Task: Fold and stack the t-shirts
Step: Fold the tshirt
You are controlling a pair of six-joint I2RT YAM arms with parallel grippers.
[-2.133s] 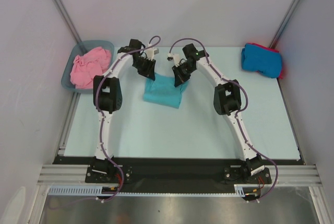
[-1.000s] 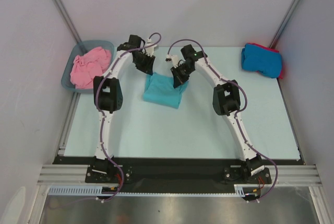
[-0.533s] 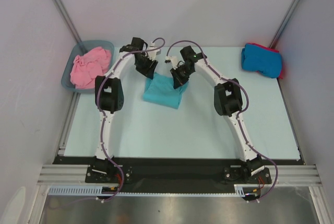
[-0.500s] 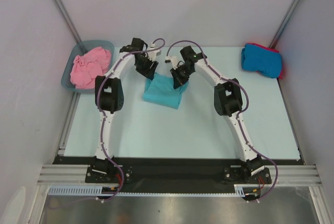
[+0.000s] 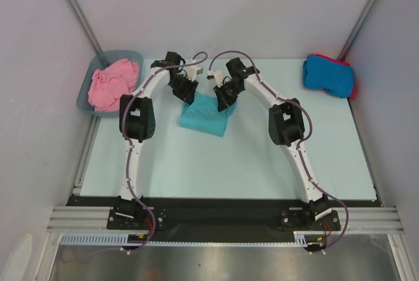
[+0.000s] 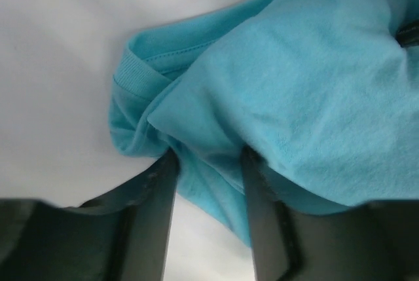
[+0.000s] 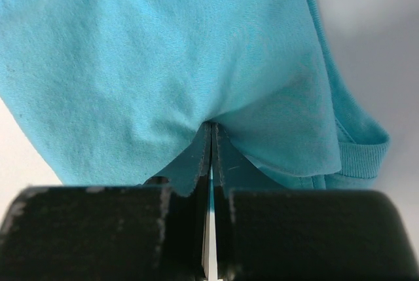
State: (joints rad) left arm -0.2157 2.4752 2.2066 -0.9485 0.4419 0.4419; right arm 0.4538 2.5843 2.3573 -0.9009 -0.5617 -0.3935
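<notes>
A teal t-shirt [image 5: 206,116] lies partly folded at the middle back of the table. My right gripper [image 5: 222,101] is shut on its back right edge; in the right wrist view the jaws [image 7: 211,127] pinch the teal cloth [image 7: 163,52]. My left gripper [image 5: 188,94] is at the shirt's back left corner. In the left wrist view its fingers [image 6: 208,163] stand apart with a fold of teal cloth [image 6: 288,78] between them. A pink t-shirt [image 5: 112,83] lies crumpled in the tub. A folded bright blue t-shirt [image 5: 327,74] lies on a red one [image 5: 354,83] at the back right.
The grey-blue plastic tub [image 5: 84,99] stands at the back left corner. Grey walls enclose the table on three sides. The pale table surface [image 5: 216,169] stretches in front of the teal shirt to the arm bases.
My left gripper lifted back off the shirt, then moved right and down onto its back left corner. My right gripper stayed shut on the teal shirt, shifting slightly left.
</notes>
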